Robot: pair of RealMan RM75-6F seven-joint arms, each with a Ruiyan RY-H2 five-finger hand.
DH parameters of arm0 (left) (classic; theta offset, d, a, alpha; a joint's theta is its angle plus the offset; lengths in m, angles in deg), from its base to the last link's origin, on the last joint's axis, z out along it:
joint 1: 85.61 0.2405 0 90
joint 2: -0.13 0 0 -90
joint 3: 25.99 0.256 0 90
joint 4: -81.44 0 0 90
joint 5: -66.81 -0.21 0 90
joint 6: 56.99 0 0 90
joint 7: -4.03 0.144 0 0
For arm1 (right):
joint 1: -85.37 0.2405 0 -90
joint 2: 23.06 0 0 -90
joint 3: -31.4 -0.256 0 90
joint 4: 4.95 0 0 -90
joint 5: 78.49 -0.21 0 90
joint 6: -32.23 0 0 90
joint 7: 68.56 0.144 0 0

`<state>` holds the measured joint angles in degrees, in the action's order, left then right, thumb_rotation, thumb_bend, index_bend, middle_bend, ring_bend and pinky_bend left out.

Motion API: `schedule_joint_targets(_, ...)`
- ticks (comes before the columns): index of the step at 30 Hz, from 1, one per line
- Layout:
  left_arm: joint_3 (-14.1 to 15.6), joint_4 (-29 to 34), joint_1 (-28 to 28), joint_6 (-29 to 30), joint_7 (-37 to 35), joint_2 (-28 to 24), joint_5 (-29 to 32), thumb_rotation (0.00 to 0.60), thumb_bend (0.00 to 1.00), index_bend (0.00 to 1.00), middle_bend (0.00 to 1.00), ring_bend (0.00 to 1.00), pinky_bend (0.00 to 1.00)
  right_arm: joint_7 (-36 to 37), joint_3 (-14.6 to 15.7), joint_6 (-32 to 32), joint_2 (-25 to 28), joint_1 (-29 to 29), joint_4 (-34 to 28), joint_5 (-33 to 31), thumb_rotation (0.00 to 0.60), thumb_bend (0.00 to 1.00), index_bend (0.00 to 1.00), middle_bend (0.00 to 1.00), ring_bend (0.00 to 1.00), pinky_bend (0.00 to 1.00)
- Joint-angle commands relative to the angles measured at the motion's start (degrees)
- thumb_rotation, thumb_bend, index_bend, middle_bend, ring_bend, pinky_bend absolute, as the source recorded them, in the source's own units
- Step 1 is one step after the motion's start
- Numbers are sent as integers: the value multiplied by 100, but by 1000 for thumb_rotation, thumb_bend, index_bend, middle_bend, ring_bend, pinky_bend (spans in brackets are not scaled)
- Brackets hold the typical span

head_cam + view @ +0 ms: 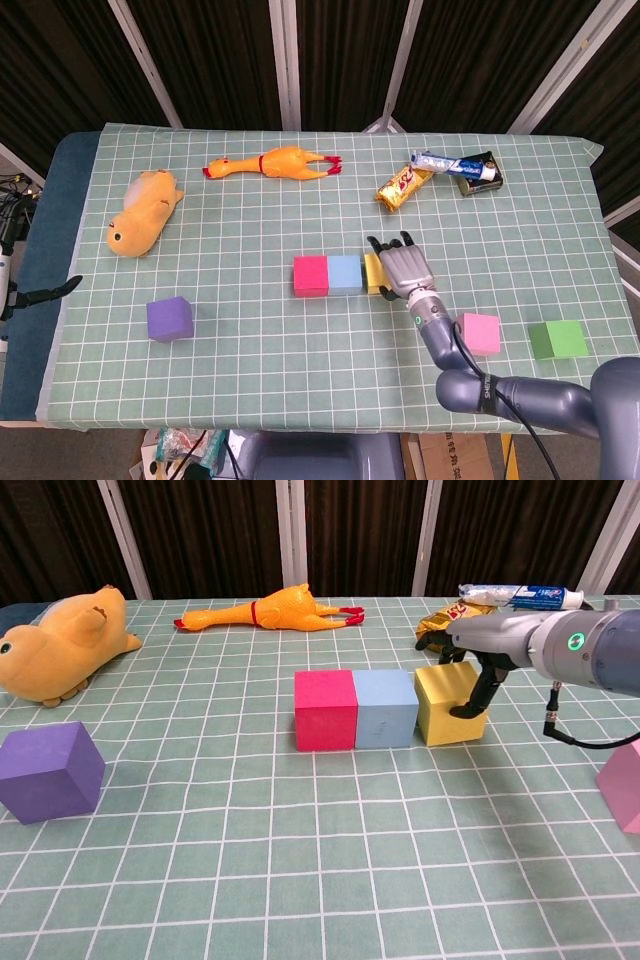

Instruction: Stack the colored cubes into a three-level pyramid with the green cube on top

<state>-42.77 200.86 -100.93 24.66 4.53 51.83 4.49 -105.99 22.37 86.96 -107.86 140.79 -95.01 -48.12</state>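
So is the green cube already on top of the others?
No, the green cube sits alone on the table, far right of the row.

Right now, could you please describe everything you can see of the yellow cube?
The yellow cube is a plain, matte block, foam-like in look, resting flat on the checked tablecloth at the right end of a row, beside the light blue cube, touching or nearly so, and turned slightly askew. The right hand grips it from above, thumb on its near side and fingers on its far side. In the head view the hand hides most of it.
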Motion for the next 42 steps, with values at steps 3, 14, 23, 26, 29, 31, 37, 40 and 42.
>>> schedule_joint_targets(3,0,-4,5,-17,-27,-11,-3,600,71,0,62,16,85,-18,-15,36,-16,26,-8,-37,600,360,0,307,191,0)
schedule_joint_targets(14,4,-17,18,-25,-57,-15,-20,600,71,0,61,16,85,-62,-16,75,-1,66,-44,-124,600,360,0,307,191,0)
schedule_joint_targets(23,-13,-24,0,-55,-56,-16,10,600,71,0,61,16,77,-61,-16,84,46,74,-100,-209,600,361,0,307,191,0)
schedule_joint_targets(26,-13,-19,0,-54,-52,-16,11,600,71,0,61,16,76,-62,-9,95,47,76,-109,-217,600,361,0,307,191,0)
schedule_joint_targets(29,-10,-18,0,-55,-47,-16,6,600,71,0,61,16,76,-61,-7,97,33,83,-109,-225,600,361,0,307,191,0)
schedule_joint_targets(31,-15,-21,3,-50,-54,-19,10,600,71,0,61,16,76,-66,-7,96,23,92,-104,-225,600,361,0,307,191,0)
schedule_joint_targets(37,-27,-31,1,-58,-66,-26,34,600,71,0,61,16,76,-86,-16,103,-16,127,-84,-244,600,361,0,307,191,0)
schedule_joint_targets(40,-35,-39,-6,-67,-65,-29,50,600,71,0,62,16,76,-79,-40,105,-29,145,-66,-269,600,360,0,307,191,0)
schedule_joint_targets(42,-39,-46,-7,-73,-69,-32,62,600,71,0,61,16,76,-82,-46,106,-32,154,-58,-280,600,360,0,307,191,0)
